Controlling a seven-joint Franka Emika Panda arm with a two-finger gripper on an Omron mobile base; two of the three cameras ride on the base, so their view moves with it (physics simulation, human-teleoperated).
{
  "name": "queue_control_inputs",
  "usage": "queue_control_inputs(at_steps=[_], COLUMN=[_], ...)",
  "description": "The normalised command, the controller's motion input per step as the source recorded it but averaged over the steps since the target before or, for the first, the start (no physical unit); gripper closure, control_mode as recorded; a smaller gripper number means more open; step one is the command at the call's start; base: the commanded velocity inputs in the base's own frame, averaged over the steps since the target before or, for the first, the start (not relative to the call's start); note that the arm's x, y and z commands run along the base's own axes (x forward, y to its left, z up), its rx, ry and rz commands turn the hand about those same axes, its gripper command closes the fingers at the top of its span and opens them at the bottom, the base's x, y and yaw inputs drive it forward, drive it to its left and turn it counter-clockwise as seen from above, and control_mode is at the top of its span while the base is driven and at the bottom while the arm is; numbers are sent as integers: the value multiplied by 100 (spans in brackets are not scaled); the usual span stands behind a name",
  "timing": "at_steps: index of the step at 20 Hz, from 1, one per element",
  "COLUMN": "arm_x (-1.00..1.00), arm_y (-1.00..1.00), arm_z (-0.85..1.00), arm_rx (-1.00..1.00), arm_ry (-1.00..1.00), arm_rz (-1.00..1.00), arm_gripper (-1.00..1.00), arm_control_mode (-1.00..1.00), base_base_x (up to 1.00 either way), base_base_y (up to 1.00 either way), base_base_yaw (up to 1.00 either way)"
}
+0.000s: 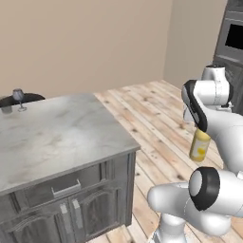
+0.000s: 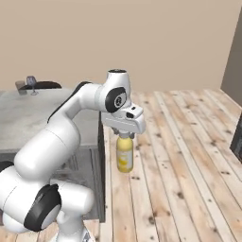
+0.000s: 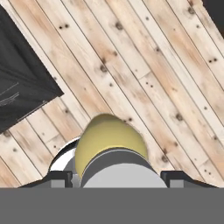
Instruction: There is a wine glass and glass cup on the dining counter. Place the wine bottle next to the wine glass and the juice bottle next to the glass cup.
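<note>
hanging juice bottle over floorboards

The dining counter is showing a smooth grey-white marble top. The juice bottle is appearing translucent yellow and glossy. Knotty pale wood planks are forming the floor.

The juice bottle is yellow and translucent with a narrower neck and a pale label; it hangs upright directly below the hand, off the ground over the plank floor, just beside the near corner of the dining counter; that grey-white marble top stretches away from the hand; at its far end, well apart from the hand, the stemmed, bluish wine glass stands upright with the short grey glass cup just beside it
</note>
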Motion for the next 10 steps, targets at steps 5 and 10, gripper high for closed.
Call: queue_control_inputs(at_steps=[5, 10], arm_x=[0, 0], arm_y=[0, 0], arm_z=[0, 0], arm_rx=[0, 0], arm_ry=[0, 0], arm_rz=[0, 0], arm_gripper=[100, 100], arm_control_mode=[100, 100], base_base_x=[59, 58], base_base_y=[-38, -38], base_base_yaw=[21, 23])
